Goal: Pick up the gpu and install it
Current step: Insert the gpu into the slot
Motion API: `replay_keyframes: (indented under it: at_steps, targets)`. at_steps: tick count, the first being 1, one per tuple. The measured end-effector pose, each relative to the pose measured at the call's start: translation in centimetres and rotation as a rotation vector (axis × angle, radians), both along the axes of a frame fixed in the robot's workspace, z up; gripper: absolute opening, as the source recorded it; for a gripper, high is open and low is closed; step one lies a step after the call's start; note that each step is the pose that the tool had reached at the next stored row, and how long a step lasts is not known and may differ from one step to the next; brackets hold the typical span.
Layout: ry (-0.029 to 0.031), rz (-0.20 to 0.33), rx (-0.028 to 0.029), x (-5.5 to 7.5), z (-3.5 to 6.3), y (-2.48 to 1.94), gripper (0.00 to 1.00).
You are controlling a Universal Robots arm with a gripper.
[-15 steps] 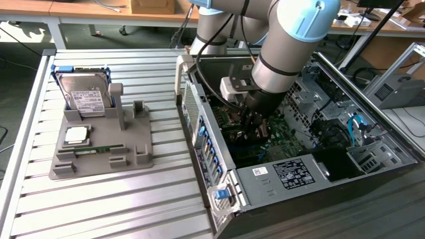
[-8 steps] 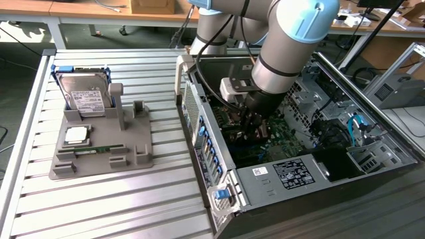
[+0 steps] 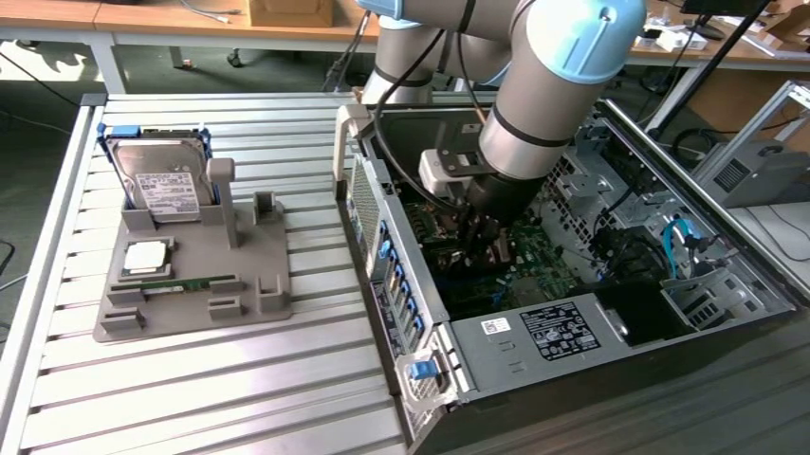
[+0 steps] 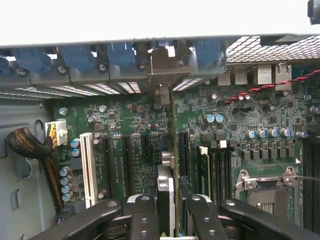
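Exterior view: UR arm [image 3: 544, 104] reaches down into the open PC case [image 3: 557, 332], gripper [image 3: 487, 248] low over the motherboard [image 3: 544, 270]. Can't tell finger state from here, and the gpu is hard to make out under the wrist. On the slatted table [image 3: 190, 379], toward the exterior view's left, a grey fixture tray [image 3: 190, 284] carries a hard drive [image 3: 165, 185] standing in its holder, a CPU [image 3: 143, 258] lying flat and a green memory stick [image 3: 177, 284] in front of it.

Wrist view: gpu [image 4: 166, 195] seen edge-on between the black fingers [image 4: 142, 215], pinched from both sides. Card stands upright over the motherboard [image 4: 240, 120], lined up with the expansion slots, its metal end bracket [image 4: 161, 70] up against the rear slot openings beside the blue retention clips [image 4: 120, 52]. White PCI slot [image 4: 87, 167] sits off to one side, empty CPU socket [image 4: 267, 192] on the other. Braided cable bundle [image 4: 30, 147] runs to a white connector near the case wall.
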State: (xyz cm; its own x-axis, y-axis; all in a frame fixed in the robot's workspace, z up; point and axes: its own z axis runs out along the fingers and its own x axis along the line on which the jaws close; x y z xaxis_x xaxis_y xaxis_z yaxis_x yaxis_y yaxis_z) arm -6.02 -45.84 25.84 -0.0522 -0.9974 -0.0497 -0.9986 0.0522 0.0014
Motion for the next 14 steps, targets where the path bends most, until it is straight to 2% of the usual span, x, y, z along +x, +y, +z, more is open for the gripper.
replay_keyframes:
  at_steps: [8,14]
  targets:
    - [0.0,0.033,0.0001,0.0,-0.01,0.02,0.27]
    - [0.0001,0.035,-0.0001,0.03,-0.05,0.2,0.27]
